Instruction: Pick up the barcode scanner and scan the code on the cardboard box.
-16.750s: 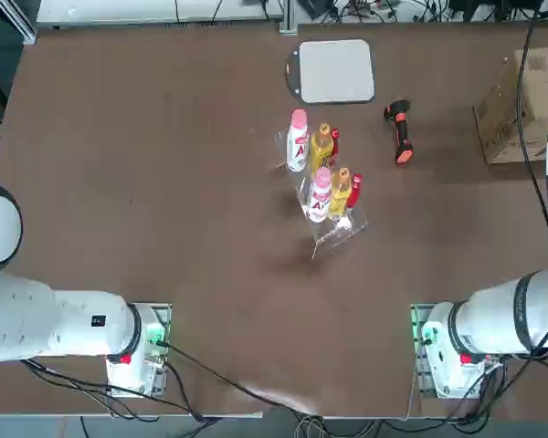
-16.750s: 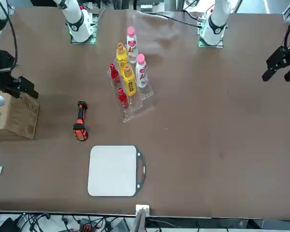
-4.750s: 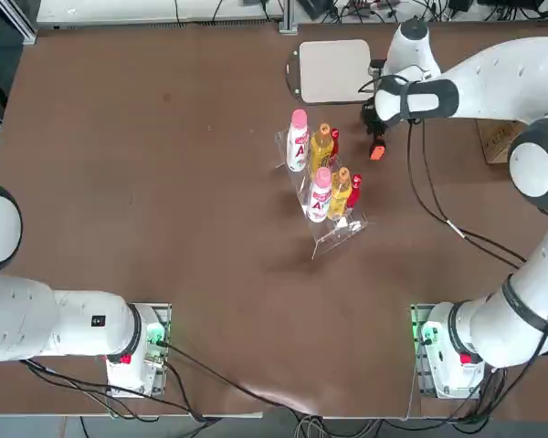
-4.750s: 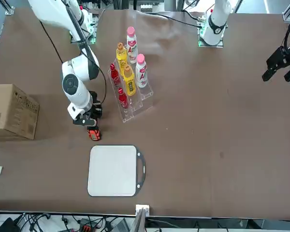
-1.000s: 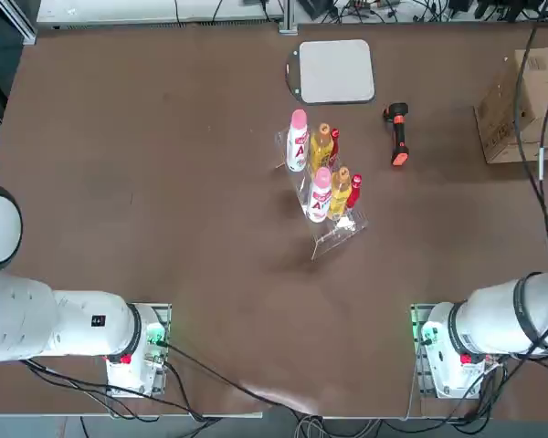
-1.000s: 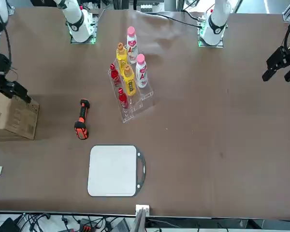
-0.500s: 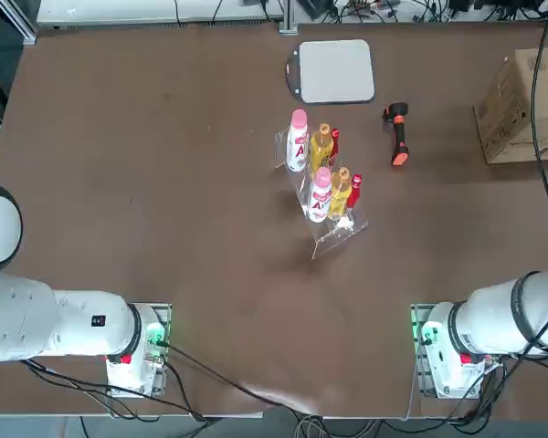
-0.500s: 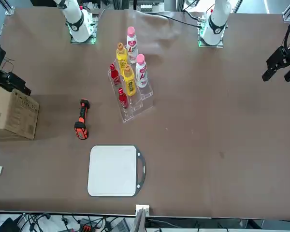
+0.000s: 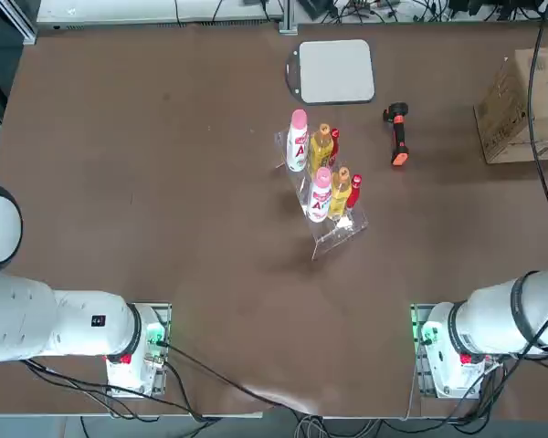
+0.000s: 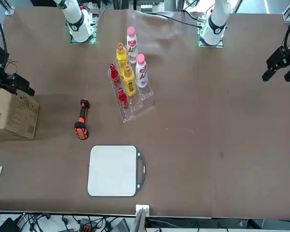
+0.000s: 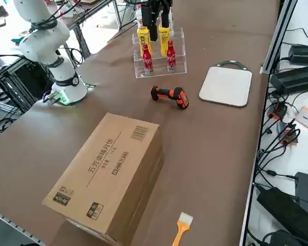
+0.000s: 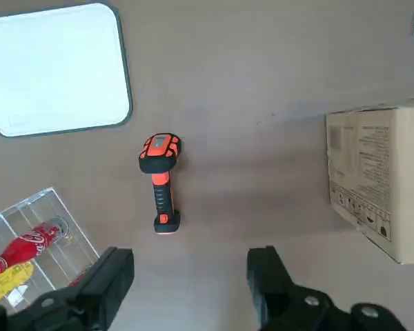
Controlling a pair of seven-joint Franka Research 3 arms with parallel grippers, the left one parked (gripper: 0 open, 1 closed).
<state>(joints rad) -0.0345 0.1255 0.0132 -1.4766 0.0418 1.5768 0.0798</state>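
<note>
I see the barcode scanner (image 12: 160,183) lying on the desk (image 9: 164,182) apart from the cardboard box (image 11: 110,171), my right claw (image 12: 186,283) spread empty high above; either pickup pends or scanning's done.

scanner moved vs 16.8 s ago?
Yes, slightly. In the top view the barcode scanner now lies a little farther from the cardboard box, nearer the bottle rack.

Bright, even light from overhead covers the table (image 12: 262,69). The right gripper (image 12: 190,265) hangs above it, fingers spread. Ahead of its jaws, the barcode scanner (image 12: 160,181) and cardboard box (image 12: 372,179) cast soft, faint shadows.
</note>
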